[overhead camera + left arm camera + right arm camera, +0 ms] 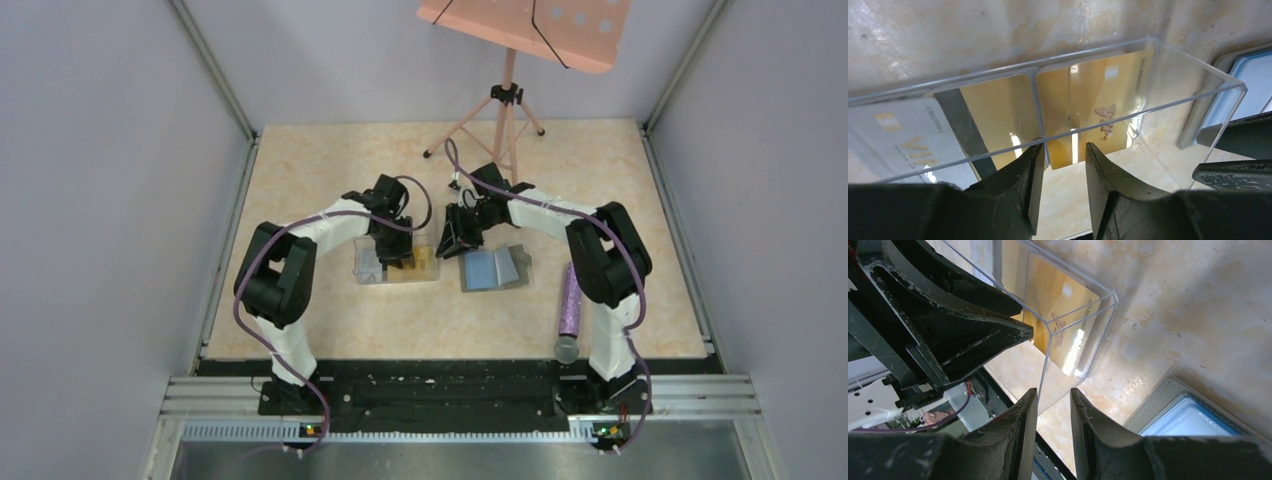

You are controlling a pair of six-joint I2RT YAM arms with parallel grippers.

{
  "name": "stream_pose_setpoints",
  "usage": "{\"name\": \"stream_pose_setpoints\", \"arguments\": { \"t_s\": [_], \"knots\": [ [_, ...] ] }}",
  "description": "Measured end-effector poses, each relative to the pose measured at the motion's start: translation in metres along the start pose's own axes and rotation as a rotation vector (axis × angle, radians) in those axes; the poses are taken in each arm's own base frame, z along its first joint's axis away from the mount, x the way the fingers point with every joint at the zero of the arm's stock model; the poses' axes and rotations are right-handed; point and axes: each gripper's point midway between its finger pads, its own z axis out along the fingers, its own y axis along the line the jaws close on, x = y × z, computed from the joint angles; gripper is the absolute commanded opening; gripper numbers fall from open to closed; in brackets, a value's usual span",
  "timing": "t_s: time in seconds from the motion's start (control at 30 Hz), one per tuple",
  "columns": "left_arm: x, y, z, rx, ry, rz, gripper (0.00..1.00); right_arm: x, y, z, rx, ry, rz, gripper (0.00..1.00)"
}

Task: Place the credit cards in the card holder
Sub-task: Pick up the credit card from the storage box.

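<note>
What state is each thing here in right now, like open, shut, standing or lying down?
Clear box: open-topped, standing on the table.
Credit cards: standing on edge inside it.
Card holder: lying open on the table.
Left gripper: slightly open, fingertips either side of a golden card's edge.
Right gripper: slightly open at the box's corner.
Purple tube: lying on its side.
Music stand: upright.

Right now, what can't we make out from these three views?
- Card count: in the top view the left pincer covers the clear plastic box; in the left wrist view the gold and whitish plastic cards overlap.
- Pockets of the dark-grey folding card holder: too small in the top view, cut by the frame edge in both wrist views.
- Whether the right pincer touches the box: unclear.
</note>
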Motion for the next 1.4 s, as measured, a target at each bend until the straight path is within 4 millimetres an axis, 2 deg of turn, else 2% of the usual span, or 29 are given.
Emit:
{"name": "stream_pose_setpoints", "arguments": {
  "t_s": [0.33, 0.6, 0.9, 0.97, 1.07, 1.23, 1.4],
  "knots": [
    [-0.006, 0.009, -0.009, -0.03, -0.034, -0.016, 0.44, 0.0, 0.001, 0.0, -0.005, 0.002, -0.001, 0.27],
    [-0.001, -0.002, 0.002, 0.03, 0.023, -0.063, 0.4, 0.001, 0.002, 0.0, -0.015, 0.005, -0.003, 0.21],
    [0.003, -0.025, 0.012, 0.085, 0.051, -0.044, 0.25, 0.003, 0.004, 0.003, -0.043, 0.022, -0.001, 0.14],
    [0.003, -0.024, 0.012, 0.083, 0.052, -0.046, 0.24, 0.004, 0.004, 0.003, -0.045, 0.026, 0.003, 0.08],
    [0.003, -0.023, 0.012, 0.073, 0.049, -0.049, 0.2, 0.004, 0.004, 0.002, -0.047, 0.027, 0.006, 0.04],
    [0.003, -0.019, 0.013, 0.051, 0.048, -0.05, 0.0, 0.004, 0.004, 0.002, -0.047, 0.029, 0.009, 0.01],
    [0.001, -0.02, 0.01, 0.05, 0.045, -0.048, 0.0, 0.004, 0.004, 0.002, -0.048, 0.029, 0.008, 0.0]
  ]
}}
